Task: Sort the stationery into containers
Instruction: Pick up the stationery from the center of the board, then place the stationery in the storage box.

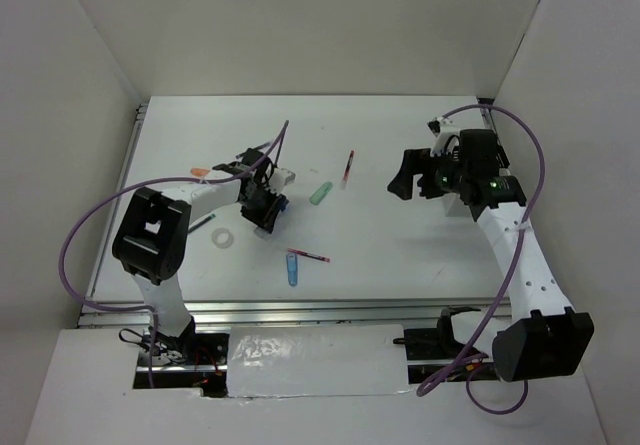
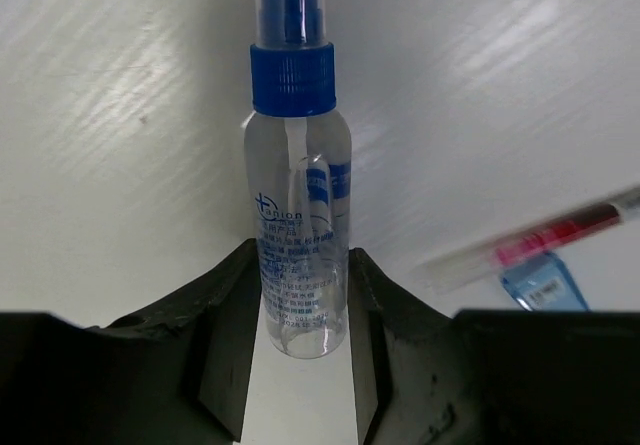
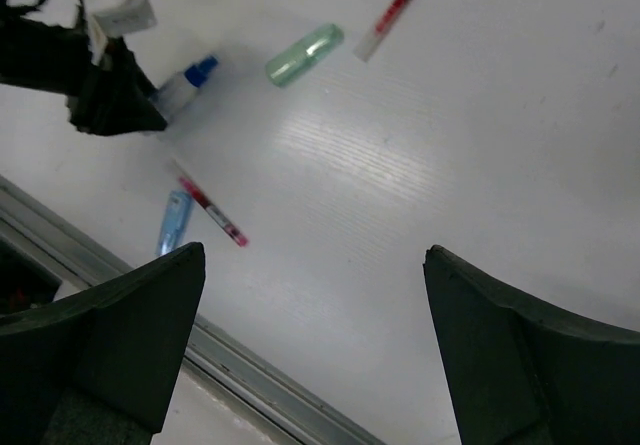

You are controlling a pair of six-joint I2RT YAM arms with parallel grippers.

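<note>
**Bottle gripped on the table**

My left end effector (image 2: pixel 300 257) is clamped on the blue-capped clear bottle (image 2: pixel 298 165), a finger against each side of its base. The bottle lies flat on the table (image 2: pixel 500 85). My right end effector (image 3: pixel 312 255) hangs wide apart and empty above the table, to the right of the pale green tube (image 3: pixel 305 54)

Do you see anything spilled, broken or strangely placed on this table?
Nothing looks spilled or broken. The green tube, blue marker, a red pen and a second red pen lie loose on the table. I see a white box at the right edge, partly hidden by my right arm.
</note>
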